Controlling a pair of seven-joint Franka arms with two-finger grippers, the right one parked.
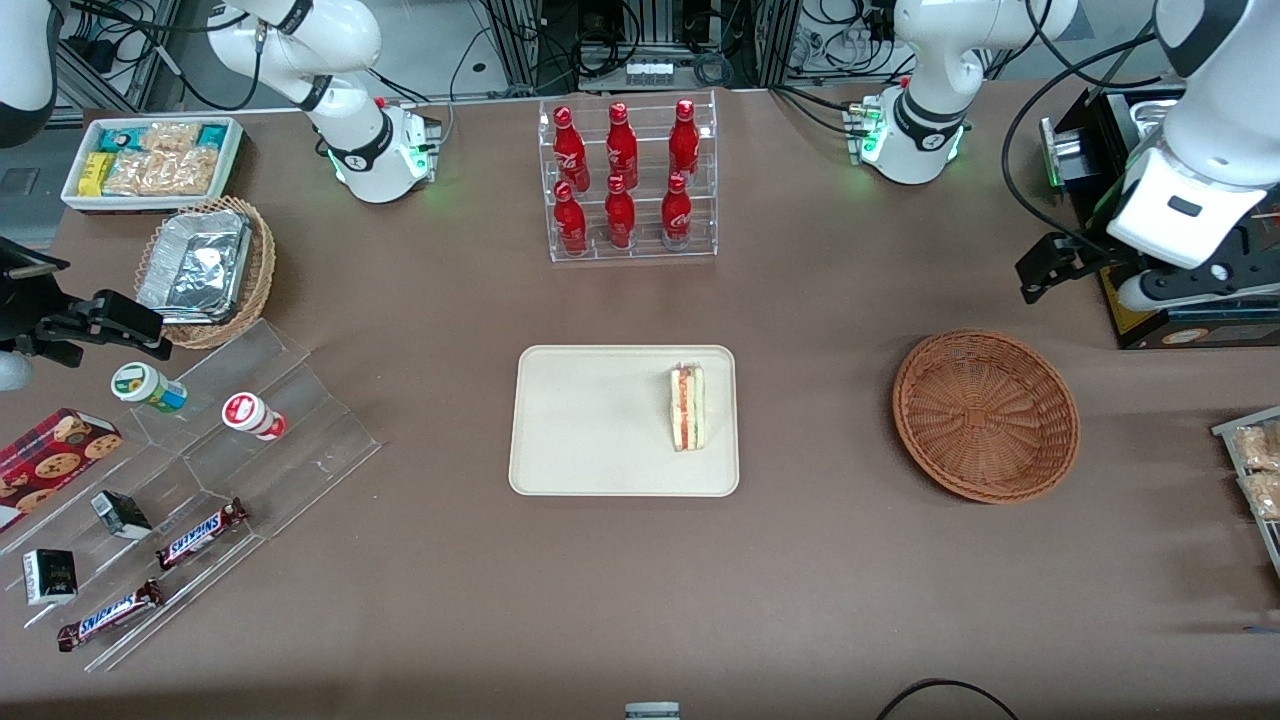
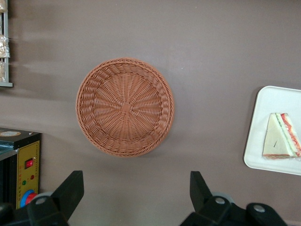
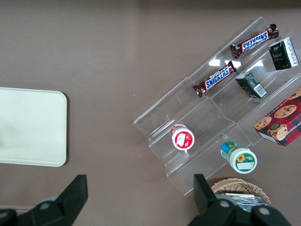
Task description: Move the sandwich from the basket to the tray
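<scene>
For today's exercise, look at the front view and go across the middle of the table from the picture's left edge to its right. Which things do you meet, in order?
Clear stepped display stand → tray → sandwich, lying on the tray → basket, with nothing in it → gripper, raised above the table, farther from the camera than the basket, open.

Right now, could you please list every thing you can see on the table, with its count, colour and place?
sandwich: 1, white bread, red-green filling, on tray.
tray: 1, cream, table centre.
basket: 1, reddish-brown wicker, empty, toward working arm's end.
cola bottles: 6, red, in clear rack.
foil containers: silver, in lighter wicker basket.
snack bin: 1, white, toward parked arm's end.
Snickers bars: 2, brown, on clear stand.
small cups: 2, on that stand.
cookie box: 1, red.
gripper: open, raised above table beside basket.
</scene>
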